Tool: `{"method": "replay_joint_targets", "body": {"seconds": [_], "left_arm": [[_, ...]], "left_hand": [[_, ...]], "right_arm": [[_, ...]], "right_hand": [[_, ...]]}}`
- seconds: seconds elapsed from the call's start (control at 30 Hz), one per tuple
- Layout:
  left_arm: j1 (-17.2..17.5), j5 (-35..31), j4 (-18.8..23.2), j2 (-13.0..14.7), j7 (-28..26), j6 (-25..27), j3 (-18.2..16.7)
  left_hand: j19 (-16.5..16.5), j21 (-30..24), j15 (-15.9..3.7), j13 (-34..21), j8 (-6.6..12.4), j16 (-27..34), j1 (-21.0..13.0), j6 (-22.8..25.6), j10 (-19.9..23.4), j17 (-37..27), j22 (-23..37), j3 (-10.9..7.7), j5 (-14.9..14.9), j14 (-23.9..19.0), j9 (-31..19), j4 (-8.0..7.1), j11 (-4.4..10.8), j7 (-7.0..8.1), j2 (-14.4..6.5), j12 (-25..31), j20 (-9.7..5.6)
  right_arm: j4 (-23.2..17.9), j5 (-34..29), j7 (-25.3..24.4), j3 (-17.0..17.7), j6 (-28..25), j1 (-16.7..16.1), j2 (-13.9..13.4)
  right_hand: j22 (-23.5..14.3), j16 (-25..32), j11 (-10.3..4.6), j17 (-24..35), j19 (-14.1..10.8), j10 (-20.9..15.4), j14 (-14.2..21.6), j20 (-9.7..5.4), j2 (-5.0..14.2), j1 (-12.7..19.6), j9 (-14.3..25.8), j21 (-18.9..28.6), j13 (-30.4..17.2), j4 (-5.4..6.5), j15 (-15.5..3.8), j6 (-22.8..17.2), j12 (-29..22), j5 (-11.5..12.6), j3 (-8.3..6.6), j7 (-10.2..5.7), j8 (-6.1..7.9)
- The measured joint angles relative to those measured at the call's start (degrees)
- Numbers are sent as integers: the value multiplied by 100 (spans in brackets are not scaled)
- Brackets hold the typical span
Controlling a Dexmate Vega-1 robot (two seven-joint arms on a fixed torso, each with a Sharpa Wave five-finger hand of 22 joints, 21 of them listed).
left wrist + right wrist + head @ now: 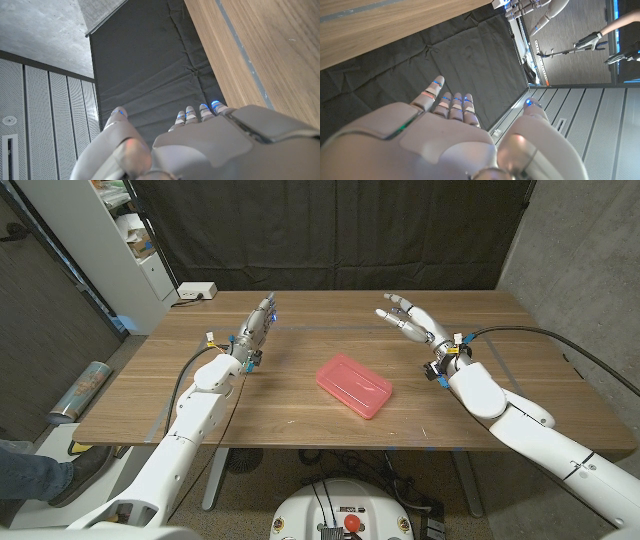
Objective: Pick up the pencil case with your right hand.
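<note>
Squarely near the middle of the wooden counter [300, 410] lies the pink pencil case [354, 386], set at a slant and touched by neither hand. Off to its right the right hand [410, 320] hangs above the counter, fingers spread wide and holding nothing. Well to its left the left hand [258, 326] stands with fingers straight and close together, also holding nothing.

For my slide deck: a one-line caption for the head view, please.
Both robot hands, left hand and right hand, hover open over a wooden table, with a pink rectangular plastic pencil case untouched between them.
</note>
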State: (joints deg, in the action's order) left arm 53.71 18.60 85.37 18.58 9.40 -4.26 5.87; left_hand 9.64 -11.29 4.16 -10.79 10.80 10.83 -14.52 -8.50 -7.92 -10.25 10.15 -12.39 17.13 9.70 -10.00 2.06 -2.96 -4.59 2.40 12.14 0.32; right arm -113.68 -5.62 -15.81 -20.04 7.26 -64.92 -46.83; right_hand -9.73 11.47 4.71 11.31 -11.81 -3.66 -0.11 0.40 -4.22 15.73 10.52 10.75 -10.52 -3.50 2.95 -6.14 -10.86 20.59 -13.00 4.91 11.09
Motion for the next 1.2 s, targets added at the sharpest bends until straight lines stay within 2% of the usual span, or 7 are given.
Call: {"method": "replay_joint_targets", "body": {"seconds": [0.13, 0.8, 1.2], "left_arm": [[0, -1, -17, -1, 15, -6, -3], [-26, 17, -46, 11, 58, -77, -49], [-50, 13, -66, -6, 62, -99, -37]], "left_hand": [[0, 0, 0, 0, 0, 0, 0, 0, 0, 0, 0, 11, 0, 0, 0, 11, 0, 0, 0, 0, 0], [22, 0, 0, 0, 0, 0, -23, 21, 0, 0, 0, 32, -40, 0, 0, 31, 0, -21, -23, 0, 21], [22, 0, 0, 0, 0, 0, -69, 21, 0, 0, 0, 32, -40, 0, 0, 31, 0, -21, -10, 0, 21]], "right_arm": [[-60, -129, -47, -15, -127, -8, 0], [-461, -863, -195, -264, -794, -2, 2], [-677, -1181, -123, -406, -1142, 37, -44]], "right_hand": [[0, 0, 0, 0, 42, 0, 0, 43, 23, 23, 0, 0, 0, 0, 0, 0, 0, 0, 0, 0, 0], [0, 0, 0, 0, 42, 0, 0, 42, -7, 53, 0, 0, 0, -25, 0, 0, 0, 0, 23, 0, 0], [0, 0, 21, 0, 20, 20, 0, 64, 32, 91, 0, 0, 0, -37, 0, 21, 0, 0, 10, 21, 0]]}}
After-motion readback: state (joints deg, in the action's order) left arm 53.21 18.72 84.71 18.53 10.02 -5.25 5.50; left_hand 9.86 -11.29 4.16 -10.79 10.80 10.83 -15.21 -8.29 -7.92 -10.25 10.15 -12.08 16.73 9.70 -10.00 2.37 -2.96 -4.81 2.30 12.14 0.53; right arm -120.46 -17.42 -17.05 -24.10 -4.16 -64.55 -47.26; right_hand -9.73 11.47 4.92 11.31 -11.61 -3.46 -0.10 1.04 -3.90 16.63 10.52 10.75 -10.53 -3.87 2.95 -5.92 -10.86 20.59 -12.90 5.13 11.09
